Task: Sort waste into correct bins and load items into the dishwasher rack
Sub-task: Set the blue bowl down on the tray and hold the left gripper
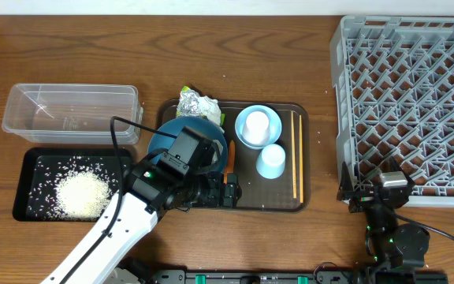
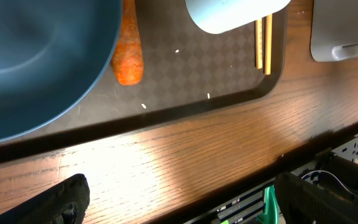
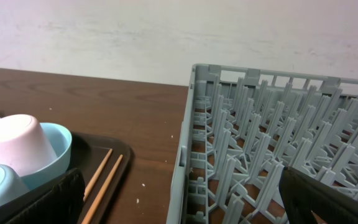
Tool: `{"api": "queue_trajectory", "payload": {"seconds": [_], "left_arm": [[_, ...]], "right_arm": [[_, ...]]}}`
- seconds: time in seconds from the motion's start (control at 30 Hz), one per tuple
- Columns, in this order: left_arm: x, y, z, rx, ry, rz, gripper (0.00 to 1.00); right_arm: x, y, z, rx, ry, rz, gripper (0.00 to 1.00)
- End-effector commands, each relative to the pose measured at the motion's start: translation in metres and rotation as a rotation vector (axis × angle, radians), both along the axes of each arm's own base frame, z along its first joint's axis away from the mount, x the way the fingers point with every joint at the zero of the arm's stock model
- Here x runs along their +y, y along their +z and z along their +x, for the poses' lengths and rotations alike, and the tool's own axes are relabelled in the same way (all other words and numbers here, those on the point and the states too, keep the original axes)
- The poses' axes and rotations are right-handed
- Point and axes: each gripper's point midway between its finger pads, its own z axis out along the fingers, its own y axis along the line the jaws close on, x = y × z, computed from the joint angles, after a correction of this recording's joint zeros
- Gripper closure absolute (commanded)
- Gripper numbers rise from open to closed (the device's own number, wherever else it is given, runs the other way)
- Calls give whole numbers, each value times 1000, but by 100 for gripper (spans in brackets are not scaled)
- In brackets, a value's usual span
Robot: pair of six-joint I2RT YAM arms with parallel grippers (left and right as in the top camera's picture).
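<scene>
A dark blue bowl [image 1: 181,136] lies on the brown tray [image 1: 282,201], with an orange carrot [image 1: 229,162] beside it and a foil wrapper [image 1: 198,104] behind. A whitish cup [image 1: 258,125] sits upside down in the small light blue bowl [image 1: 243,136]. A light blue cup [image 1: 272,162] and the chopsticks [image 1: 296,158] lie to the right. White rice [image 1: 81,193] is heaped in the black tray [image 1: 30,170]. My left gripper [image 1: 221,195] [image 2: 185,205] hangs open and empty over the table wood by the tray's front edge, near the carrot [image 2: 128,46]. My right gripper [image 1: 378,189] [image 3: 179,199] is open at the dishwasher rack's [image 1: 412,102] front left corner.
The clear tub [image 1: 69,110] stands behind the black tray at the left. A few loose rice grains [image 2: 144,106] lie on the brown tray. The rack's wall [image 3: 188,143] rises just right of the chopsticks [image 3: 104,177].
</scene>
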Motion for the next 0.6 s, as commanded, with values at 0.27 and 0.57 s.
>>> {"api": "queue_trajectory", "payload": {"seconds": [0.27,0.57], "left_arm": [[5,-5,7,-18,20,36,1],[5,-5,7,-18,20,36,1]], "right_arm": [[-2,-1,0,1,-6,-13,1],[-2,-1,0,1,-6,-13,1]]}}
